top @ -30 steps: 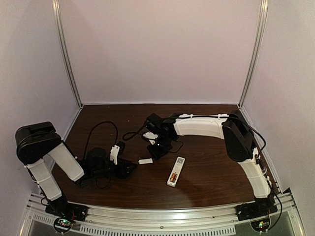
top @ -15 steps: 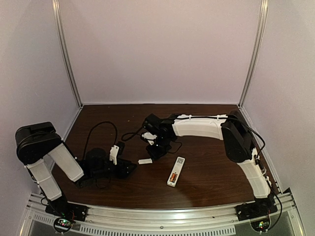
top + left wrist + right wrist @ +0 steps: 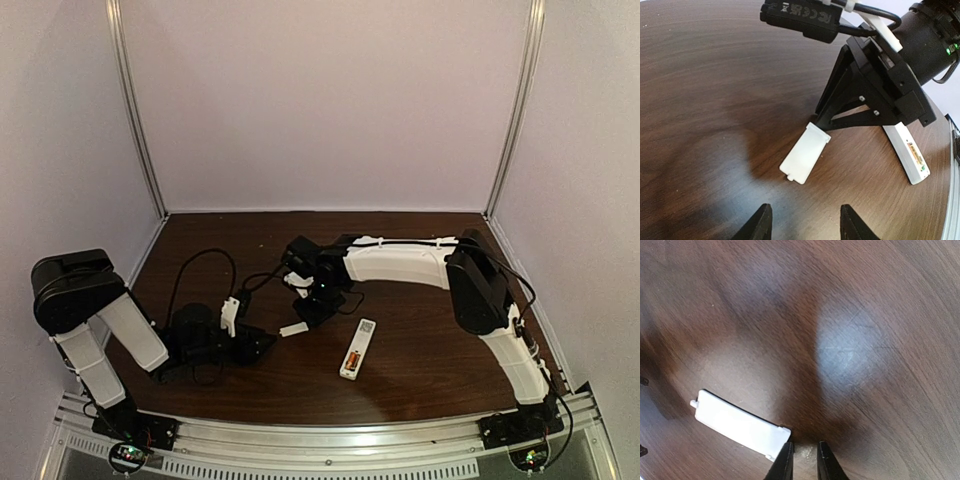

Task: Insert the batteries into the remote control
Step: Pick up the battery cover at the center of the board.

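- Remote control (image 3: 357, 349): lying flat on the wooden table (image 3: 420, 385), well apart from both grippers, its battery bay facing up and uncovered.
- Batteries (image 3: 352, 360): showing orange inside that bay and appearing to be seated. Whether both are in is too small to tell.
- Cover plate (image 3: 805, 160): lying loose and flat between the two grippers, not touching the remote control.
- Right gripper (image 3: 802, 465): pointing down at one end of the cover plate. Its fingers are sitting nearly together with a thin slit between them, clamping nothing.
- Left gripper (image 3: 802, 227): hovering low near the plate's other end, fingers apart and empty.
- Step in hand, as judged: taking up the cover plate to close the bay.
- Handling note: the plate is thin and offering no raised edge, so the fingers are needing to spread across its narrow width. Tipping one end up against the left fingers may help, keeping the tab end towards the bay.
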### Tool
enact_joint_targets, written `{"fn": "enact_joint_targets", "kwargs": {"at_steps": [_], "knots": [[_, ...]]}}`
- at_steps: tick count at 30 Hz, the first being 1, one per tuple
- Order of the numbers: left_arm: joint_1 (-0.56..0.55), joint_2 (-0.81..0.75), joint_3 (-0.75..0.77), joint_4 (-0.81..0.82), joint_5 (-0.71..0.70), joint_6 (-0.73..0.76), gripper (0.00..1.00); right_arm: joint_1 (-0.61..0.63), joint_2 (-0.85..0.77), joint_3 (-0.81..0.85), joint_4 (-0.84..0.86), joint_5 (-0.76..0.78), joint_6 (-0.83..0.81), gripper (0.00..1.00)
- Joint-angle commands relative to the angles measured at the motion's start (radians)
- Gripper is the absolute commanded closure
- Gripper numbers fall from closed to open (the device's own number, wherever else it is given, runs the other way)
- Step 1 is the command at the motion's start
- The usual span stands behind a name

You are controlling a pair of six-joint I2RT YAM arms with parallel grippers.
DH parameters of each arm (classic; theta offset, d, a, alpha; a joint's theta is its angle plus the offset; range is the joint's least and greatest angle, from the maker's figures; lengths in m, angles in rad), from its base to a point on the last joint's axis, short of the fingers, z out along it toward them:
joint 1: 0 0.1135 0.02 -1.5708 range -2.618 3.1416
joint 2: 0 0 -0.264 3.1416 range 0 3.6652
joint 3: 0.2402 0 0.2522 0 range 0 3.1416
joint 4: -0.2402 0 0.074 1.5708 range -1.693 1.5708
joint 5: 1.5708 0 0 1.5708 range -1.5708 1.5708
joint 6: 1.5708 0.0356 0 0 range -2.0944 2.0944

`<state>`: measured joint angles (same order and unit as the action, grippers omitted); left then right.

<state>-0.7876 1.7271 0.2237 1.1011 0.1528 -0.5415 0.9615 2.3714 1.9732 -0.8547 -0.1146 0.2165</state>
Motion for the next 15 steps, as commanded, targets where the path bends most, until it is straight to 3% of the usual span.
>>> {"fn": "enact_joint_targets", "kwargs": {"at_steps": [1, 8, 15], "knots": [[-0.006, 0.016, -0.019, 0.054, -0.011, -0.009, 0.53, 0.002, 0.050, 0.001, -0.051, 0.005, 0.011, 0.80], [-0.006, 0.014, -0.034, 0.077, -0.017, -0.015, 0.53, -0.050, -0.069, -0.048, 0.018, -0.079, 0.022, 0.83], [-0.006, 0.014, -0.040, 0.086, -0.025, -0.014, 0.53, -0.017, -0.046, -0.008, 0.013, -0.112, 0.035, 0.86]]}}
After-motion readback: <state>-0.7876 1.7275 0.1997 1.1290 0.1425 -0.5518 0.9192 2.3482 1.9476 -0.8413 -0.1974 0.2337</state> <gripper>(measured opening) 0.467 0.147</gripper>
